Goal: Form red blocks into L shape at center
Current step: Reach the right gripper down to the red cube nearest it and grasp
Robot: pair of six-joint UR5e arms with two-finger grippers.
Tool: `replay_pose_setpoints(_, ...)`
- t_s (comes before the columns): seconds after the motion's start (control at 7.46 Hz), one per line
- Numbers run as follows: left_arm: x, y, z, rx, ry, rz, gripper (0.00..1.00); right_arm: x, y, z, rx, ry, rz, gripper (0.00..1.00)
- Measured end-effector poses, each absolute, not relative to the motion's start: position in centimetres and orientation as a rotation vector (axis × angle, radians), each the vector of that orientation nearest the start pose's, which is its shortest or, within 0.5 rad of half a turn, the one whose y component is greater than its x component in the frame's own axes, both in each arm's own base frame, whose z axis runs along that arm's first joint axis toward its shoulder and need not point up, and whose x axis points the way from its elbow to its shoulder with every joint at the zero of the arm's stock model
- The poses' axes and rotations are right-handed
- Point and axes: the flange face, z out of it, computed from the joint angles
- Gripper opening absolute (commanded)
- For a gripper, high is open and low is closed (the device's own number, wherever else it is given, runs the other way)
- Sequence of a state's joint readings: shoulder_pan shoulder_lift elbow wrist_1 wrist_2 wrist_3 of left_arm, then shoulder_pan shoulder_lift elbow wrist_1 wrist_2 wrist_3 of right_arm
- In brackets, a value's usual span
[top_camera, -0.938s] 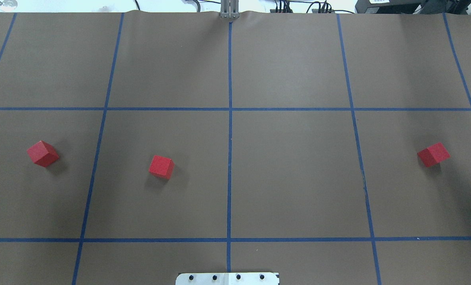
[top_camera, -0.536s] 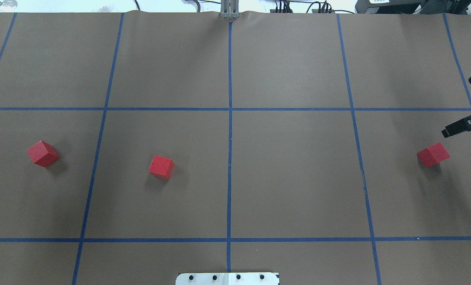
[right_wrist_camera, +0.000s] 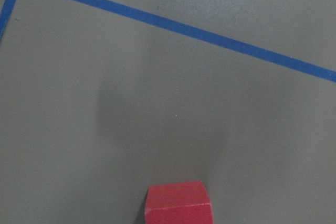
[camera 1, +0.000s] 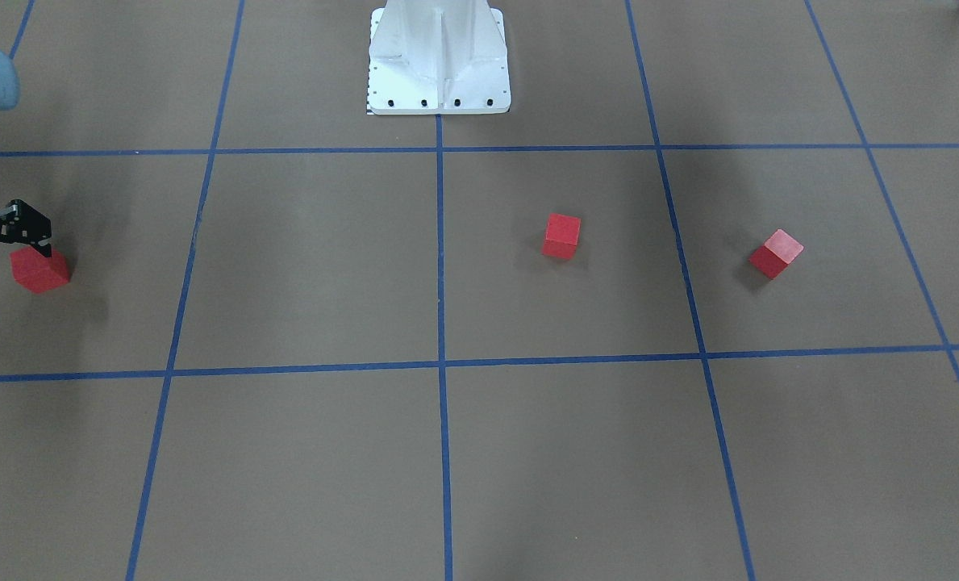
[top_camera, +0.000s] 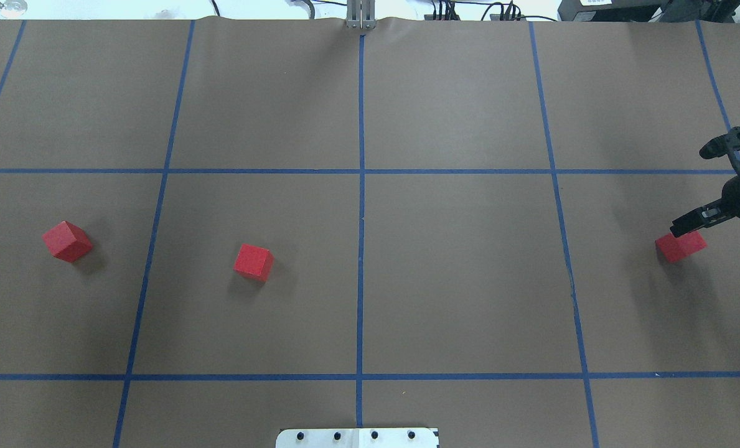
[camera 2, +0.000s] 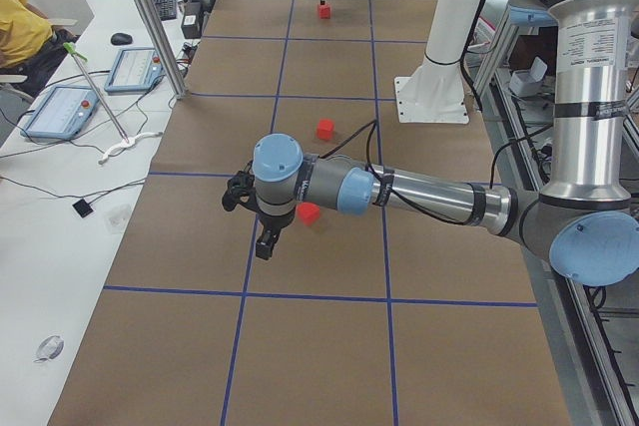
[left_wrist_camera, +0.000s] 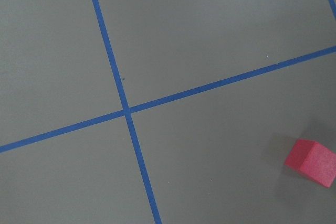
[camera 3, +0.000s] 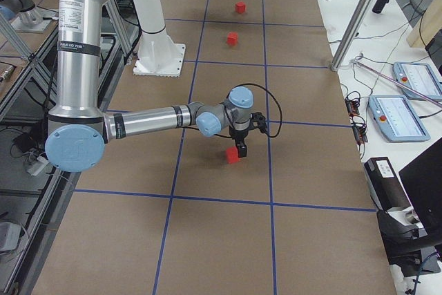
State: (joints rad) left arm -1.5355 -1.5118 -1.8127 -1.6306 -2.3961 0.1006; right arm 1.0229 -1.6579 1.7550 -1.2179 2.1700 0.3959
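Currently three small matte red cubes on brown gridded surface (top_camera: pixel 457 280), well apart in one row: left cube (top_camera: pixel 66 241), middle cube (top_camera: pixel 253 262) left of centre line, right cube (top_camera: pixel 681 245) near right edge. Right tool (top_camera: pixel 695 188) spread wide apart, just above right cube, contact unclear. Left tool (camera 2: pixel 250 218) high above surface; apart or together, cannot tell.

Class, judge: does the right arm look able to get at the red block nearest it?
Probably yes: the right gripper hovers open right by that red block, with nothing between them.
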Motion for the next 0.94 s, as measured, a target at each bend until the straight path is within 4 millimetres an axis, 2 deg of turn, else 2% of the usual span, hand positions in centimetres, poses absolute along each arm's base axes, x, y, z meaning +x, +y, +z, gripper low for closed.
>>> replay_pose_setpoints(0.4, -4.3, -47.5, 55.6, 0.258, 0.816, 0.229, 1.00, -19.3, -44.5, 58.9, 0.103, -0.706, -0.293, 0.99)
replay_pose_setpoints(0.54, -4.3, -47.5, 55.6, 0.258, 0.816, 0.229, 1.00, -19.7, -44.4, 59.2, 0.098, -0.702, -0.299, 0.96)
replay_pose_setpoints(0.67, -4.3, -47.5, 55.6, 0.259, 0.816, 0.229, 1.00, -20.0, -44.2, 59.3, 0.093, -0.701, -0.307, 0.76)
replay_pose_setpoints(0.94, -4.3, -47.6, 55.5, 0.259, 0.816, 0.229, 1.00, -20.8, -44.1, 59.1, 0.093, -0.704, -0.326, 0.03)
